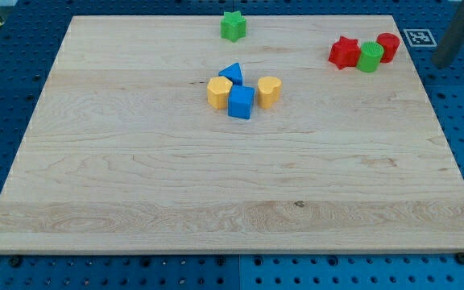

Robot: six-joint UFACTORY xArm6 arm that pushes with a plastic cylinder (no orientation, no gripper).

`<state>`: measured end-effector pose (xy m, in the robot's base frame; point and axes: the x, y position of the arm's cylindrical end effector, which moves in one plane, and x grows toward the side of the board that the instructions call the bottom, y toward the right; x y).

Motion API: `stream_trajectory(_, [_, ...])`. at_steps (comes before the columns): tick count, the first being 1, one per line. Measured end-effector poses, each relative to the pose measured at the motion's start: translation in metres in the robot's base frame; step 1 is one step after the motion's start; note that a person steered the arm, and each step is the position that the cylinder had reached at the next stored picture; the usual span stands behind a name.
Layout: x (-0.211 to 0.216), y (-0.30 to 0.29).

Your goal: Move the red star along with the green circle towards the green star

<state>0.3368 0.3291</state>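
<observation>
Our red star (344, 52) and green circle (370, 57) touch near the board's top-right corner, and with my tip (441, 63) off that edge (no jaws exist), we risk dragging the red circle (388, 47) toward the green star (233, 26).

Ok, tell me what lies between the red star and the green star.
Nothing: in the camera view, only bare board separates the red star from the green star. The green circle touches the red star's far side.

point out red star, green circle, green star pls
red star (344, 52): camera view, centre of its top face.
green circle (370, 57): camera view, middle of its top, between the red star and a red block.
green star (233, 26): camera view, centre of its top face, near the view's top.
</observation>
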Motion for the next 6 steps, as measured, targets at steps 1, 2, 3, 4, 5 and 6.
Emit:
stream_trajectory(1, [0.008,-0.04])
stream_trajectory(2, [-0.013,-0.075])
stream_trajectory(3, [-0.028,-0.11])
stream_trajectory(4, [-0.028,-0.149])
stream_trajectory(5, [-0.028,-0.187])
stream_trajectory(6, [-0.033,-0.213])
